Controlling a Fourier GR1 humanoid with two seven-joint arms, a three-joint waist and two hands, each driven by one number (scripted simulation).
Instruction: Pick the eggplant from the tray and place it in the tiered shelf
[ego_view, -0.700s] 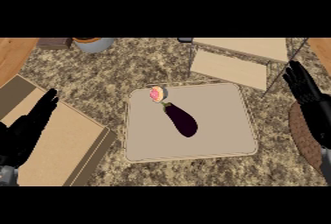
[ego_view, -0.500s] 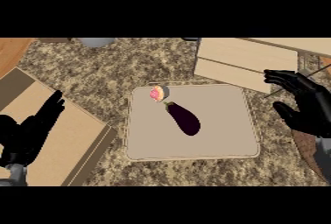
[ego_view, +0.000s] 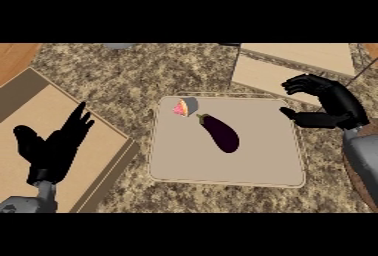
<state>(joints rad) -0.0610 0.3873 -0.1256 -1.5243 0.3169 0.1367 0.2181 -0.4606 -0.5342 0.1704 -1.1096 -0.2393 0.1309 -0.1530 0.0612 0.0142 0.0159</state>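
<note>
A dark purple eggplant (ego_view: 220, 133) lies slanted on the beige tray (ego_view: 258, 160), near its middle. My right hand (ego_view: 328, 102) hovers at the tray's right edge, fingers relaxed and thumb pointing toward the eggplant, holding nothing. It is well apart from the eggplant. The tiered shelf (ego_view: 295, 65) of pale wood sits at the back right, just behind that hand. My left hand (ego_view: 55, 147) rests open at the left, fingers up, over a wooden board.
A small pink and grey item (ego_view: 184, 107) sits on the tray beside the eggplant's stem end. A large wooden board (ego_view: 88, 150) lies at the left on the speckled counter (ego_view: 148, 75). A grey round object (ego_view: 118, 46) shows at the back edge.
My right hand has come in from the right edge toward the tray, with its fingers spread. The left hand shifted slightly. The view shifted so the tray appears slightly further right.
</note>
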